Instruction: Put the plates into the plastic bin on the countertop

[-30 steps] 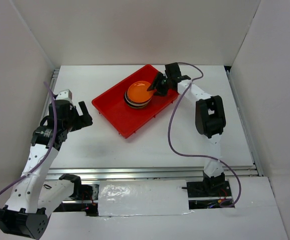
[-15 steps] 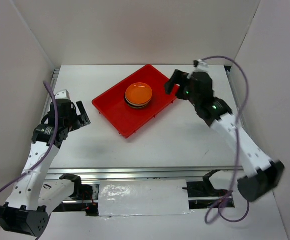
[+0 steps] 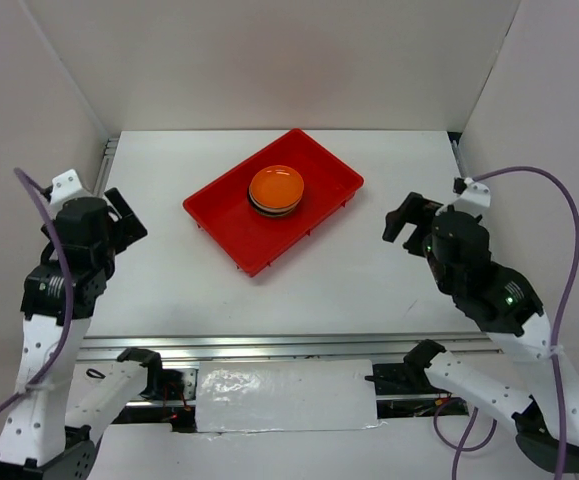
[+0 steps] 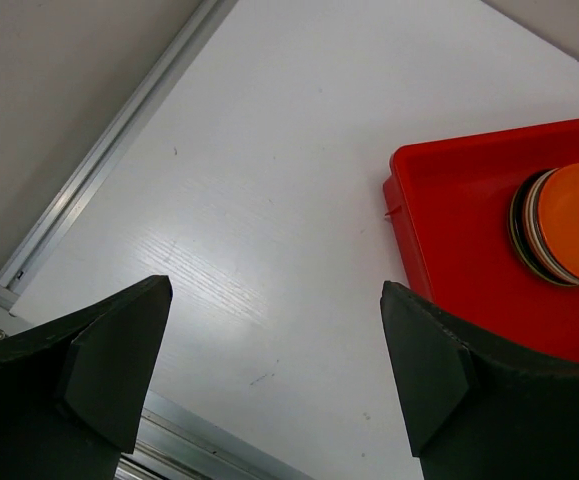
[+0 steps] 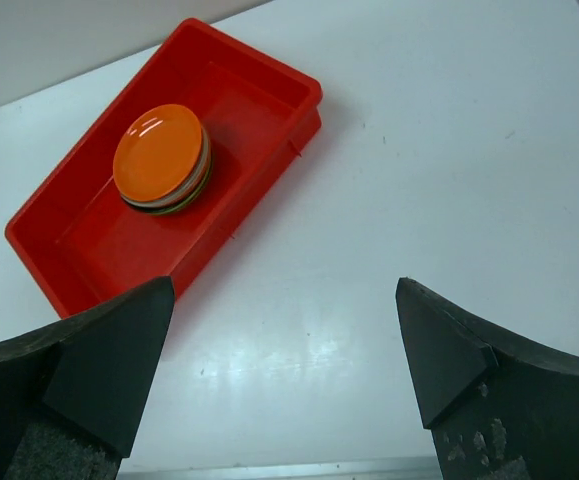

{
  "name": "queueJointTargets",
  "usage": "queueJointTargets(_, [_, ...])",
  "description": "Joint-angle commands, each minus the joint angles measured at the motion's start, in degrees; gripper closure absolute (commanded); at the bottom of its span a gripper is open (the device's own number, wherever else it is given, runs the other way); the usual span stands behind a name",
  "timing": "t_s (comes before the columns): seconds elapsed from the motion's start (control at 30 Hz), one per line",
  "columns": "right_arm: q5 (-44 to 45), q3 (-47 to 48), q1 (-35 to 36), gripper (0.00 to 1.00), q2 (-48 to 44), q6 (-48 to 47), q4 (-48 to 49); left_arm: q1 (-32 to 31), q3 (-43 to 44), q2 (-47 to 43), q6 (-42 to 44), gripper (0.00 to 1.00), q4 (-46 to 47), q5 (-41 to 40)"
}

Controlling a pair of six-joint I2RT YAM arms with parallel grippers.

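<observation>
1. left gripper (image 4: 274,300): fingers spread wide, nothing between them, only bare countertop (image 3: 319,290) shows in the gap
2. right gripper (image 5: 284,295): same state, fingers wide apart, holding nothing, white surface visible between them
3. top view: left gripper sits over the left edge of the countertop, well apart from the plastic bin (image 3: 237,228)
4. the right gripper is over the right side of the countertop, also well apart from the bin, off its right corner
5. both grippers point roughly toward the bin, and each wrist view has it in frame
6. plates (image 3: 275,188): one stack inside the bin, roughly mid-bin, slightly toward the far side
7. the top plate is orange, face up
8. dark and pale rims show under it in both wrist views, count not readable
9. no plate is visible on the countertop outside the bin
10. the bin is red, rectangular, with a raised rim, flat on the countertop, turned diagonal to the table edges
11. the bin floor around the stack is bare red
12. the bin sits centre to far-centre of the surface, between the two arms
13. white walls (image 3: 269,60) enclose the far, left and right sides
14. aluminium rail (image 3: 289,345) runs along the near edge, and a similar rail runs along the left edge in the left wrist view
15. purple cable (image 3: 572,240) loops off the right arm, and another trails along the left arm
</observation>
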Motion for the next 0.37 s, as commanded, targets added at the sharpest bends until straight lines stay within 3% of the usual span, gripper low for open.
queueJointTargets(0.0, [1.19,0.46,1.01,0.00,-6.20,0.53,-6.54,0.30,-1.51,-4.99,-0.90,0.01,-2.17,-1.85])
queueJointTargets(0.33, [2.76,-0.94,0.83,0.00,-13.25,-0.36,-7.24,0.21,-10.20,-10.62,-3.01,0.01,-0.78,-3.24])
